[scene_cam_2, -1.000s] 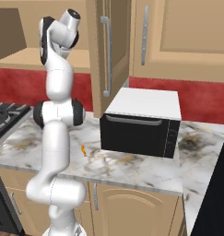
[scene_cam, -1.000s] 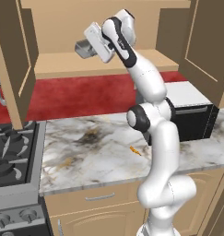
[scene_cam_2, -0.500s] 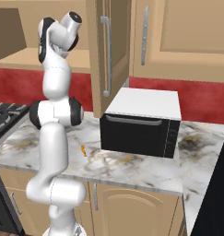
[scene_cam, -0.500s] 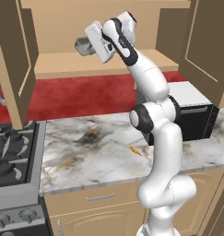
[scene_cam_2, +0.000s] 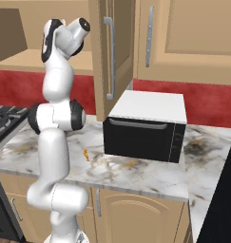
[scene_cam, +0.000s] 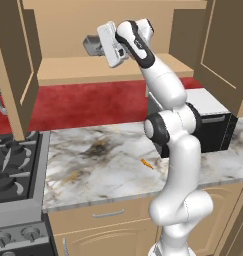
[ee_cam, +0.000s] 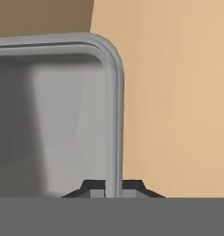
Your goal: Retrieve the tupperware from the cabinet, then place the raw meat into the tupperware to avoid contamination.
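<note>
Tool: the tool is clenched on a side wall of the tupperware, one dark fingertip on each face of the thin rim, seen close in the hand view.
Tupperware: translucent grey tray, held up inside the open cabinet, clear of the wooden shelf below it.
Change: against a second ago the hand and tray sit slightly higher in the cabinet opening; the grip is just as tight.
Arm: stretched upward from the base, wrist bent toward the cabinet's back panel.
Raw meat: the raw meat, a small orange-red sliver, lies on the marble counter in front of the arm, in the same place as before; it also shows in the right base view.
Microwave: the black microwave with a white top stands on the counter to the arm's right, unmoved.
</note>
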Robot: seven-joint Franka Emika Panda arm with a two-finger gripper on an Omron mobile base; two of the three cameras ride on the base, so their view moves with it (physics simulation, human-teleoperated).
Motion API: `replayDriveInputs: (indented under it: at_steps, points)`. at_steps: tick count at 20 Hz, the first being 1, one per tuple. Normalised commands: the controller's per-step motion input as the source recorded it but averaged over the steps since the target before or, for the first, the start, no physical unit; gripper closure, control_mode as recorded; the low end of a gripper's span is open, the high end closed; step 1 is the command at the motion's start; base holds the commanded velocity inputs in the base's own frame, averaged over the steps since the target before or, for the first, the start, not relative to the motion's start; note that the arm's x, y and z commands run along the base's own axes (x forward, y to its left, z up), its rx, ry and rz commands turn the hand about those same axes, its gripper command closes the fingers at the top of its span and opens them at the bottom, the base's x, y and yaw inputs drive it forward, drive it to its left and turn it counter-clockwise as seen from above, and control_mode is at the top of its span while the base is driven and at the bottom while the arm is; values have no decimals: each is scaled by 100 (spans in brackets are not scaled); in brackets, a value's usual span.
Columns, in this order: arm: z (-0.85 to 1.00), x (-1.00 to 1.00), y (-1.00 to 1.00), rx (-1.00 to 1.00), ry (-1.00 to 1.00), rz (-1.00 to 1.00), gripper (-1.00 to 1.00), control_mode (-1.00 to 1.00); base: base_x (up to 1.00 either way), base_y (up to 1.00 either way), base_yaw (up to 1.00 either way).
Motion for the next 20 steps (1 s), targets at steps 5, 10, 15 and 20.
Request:
replayDriveInputs:
  at_steps: [5, 10, 15, 20]
  points:
    - [0, -14, 1, 3, -2, 0, 100, -100, 0, 0, 0]
    - [0, -27, 0, 8, -7, 0, 100, -100, 0, 0, 0]
    - [0, -30, 2, 7, -8, 0, 100, -100, 0, 0, 0]
    - [0, -34, 8, 6, -8, 0, 100, -100, 0, 0, 0]
